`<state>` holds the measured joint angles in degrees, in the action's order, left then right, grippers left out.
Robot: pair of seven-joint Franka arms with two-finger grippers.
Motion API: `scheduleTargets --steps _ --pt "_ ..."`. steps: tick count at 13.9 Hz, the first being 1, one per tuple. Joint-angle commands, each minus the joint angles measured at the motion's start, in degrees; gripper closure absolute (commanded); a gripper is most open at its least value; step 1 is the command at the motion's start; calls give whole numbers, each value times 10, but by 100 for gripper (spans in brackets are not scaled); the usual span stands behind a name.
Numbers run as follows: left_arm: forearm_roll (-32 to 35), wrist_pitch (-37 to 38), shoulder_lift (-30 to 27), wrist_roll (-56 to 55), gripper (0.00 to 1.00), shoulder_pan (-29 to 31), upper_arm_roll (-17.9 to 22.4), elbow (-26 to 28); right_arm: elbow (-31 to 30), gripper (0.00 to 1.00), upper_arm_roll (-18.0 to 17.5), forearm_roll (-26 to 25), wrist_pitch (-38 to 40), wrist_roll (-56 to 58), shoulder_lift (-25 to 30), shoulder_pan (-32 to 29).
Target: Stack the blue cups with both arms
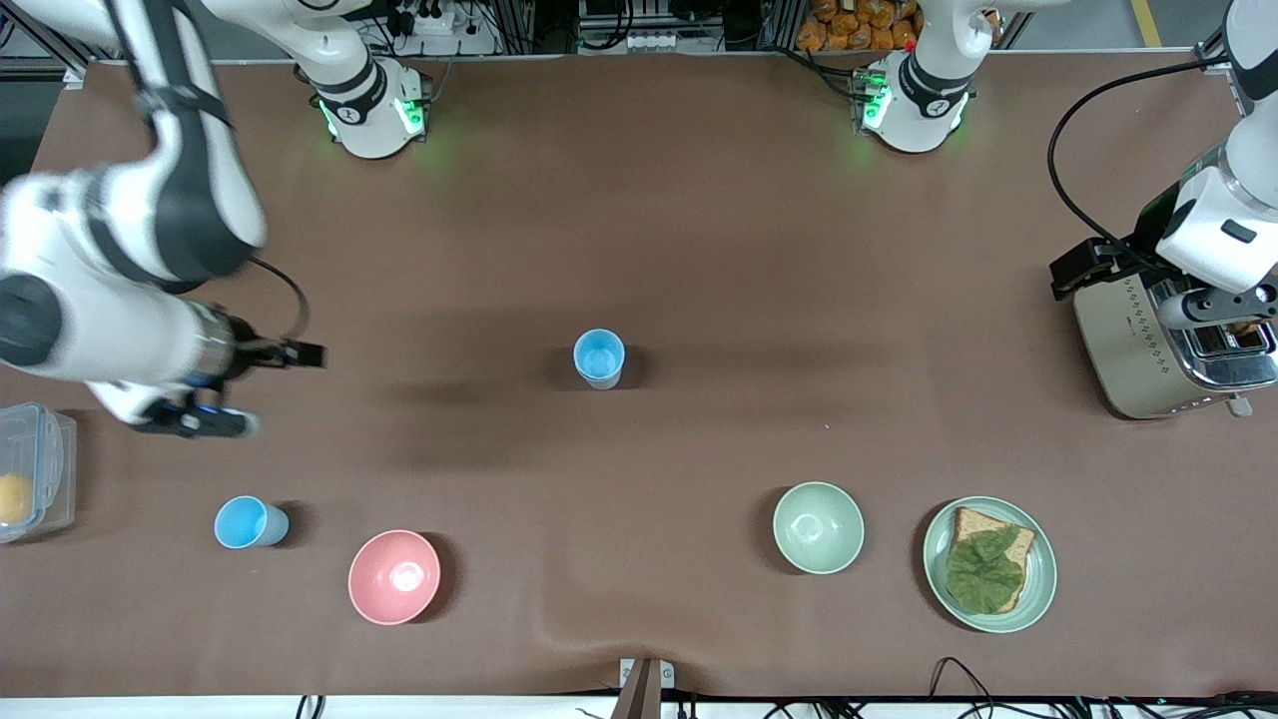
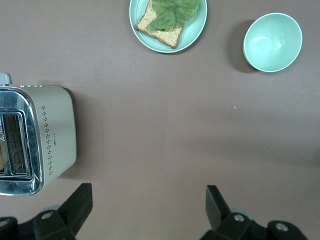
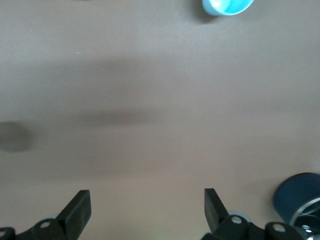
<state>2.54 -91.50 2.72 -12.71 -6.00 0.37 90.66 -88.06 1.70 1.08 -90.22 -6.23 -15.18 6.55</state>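
Two blue cups stand upright on the brown worktop [image 1: 699, 250], well apart and not yet stacked. One blue cup [image 1: 599, 358] sits near the middle of the worktop; the second cup [image 1: 250, 522] lies from it at about eight o'clock in the front view, nearer to the front camera and toward the right arm's end of the table. Just beside that second cup, at its four o'clock, is the pink bowl [image 1: 393, 576]. The pale green bowl [image 1: 818, 527] stands at about five o'clock from the middle cup, and beside it, toward the left arm's end, a green plate [image 1: 989, 564] carries a slice of bread [image 1: 998, 544] topped with a leaf.

Right gripper [image 1: 215, 394] hangs over bare worktop, at roughly twelve o'clock from the second cup and apart from it; its jaws are spread wide with nothing between them, and one cup [image 3: 227, 6] shows at the edge of the right wrist view. Left gripper [image 2: 149, 205] hovers beside the toaster [image 1: 1163, 345] at the left arm's end, its jaws likewise parted and empty. A clear lidded container [image 1: 30, 469] sits at the worktop's edge near the right arm, holding something yellow.
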Motion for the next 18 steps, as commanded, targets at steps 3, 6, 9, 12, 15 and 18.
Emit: scheduleTargets --steps 3,6,9,12,15,18 --pt "-1 5 -11 13 0 2 -4 0 -68 0 -28 4 24 100 129 -36" --pt "-1 5 -11 13 0 2 -4 0 -66 0 -27 19 48 183 173 -84" --pt "1 5 -10 14 0 2 -4 -1 -63 0 -25 19 48 176 186 -87" --pt "1 5 -6 25 0 4 -3 -19 -56 0 -25 20 43 87 186 -84" --pt "1 9 -5 32 0 4 -2 -25 -37 0 -24 19 31 76 185 -85" --pt "1 9 -5 32 0 4 -3 -25 -17 0 -25 20 28 76 173 -82"
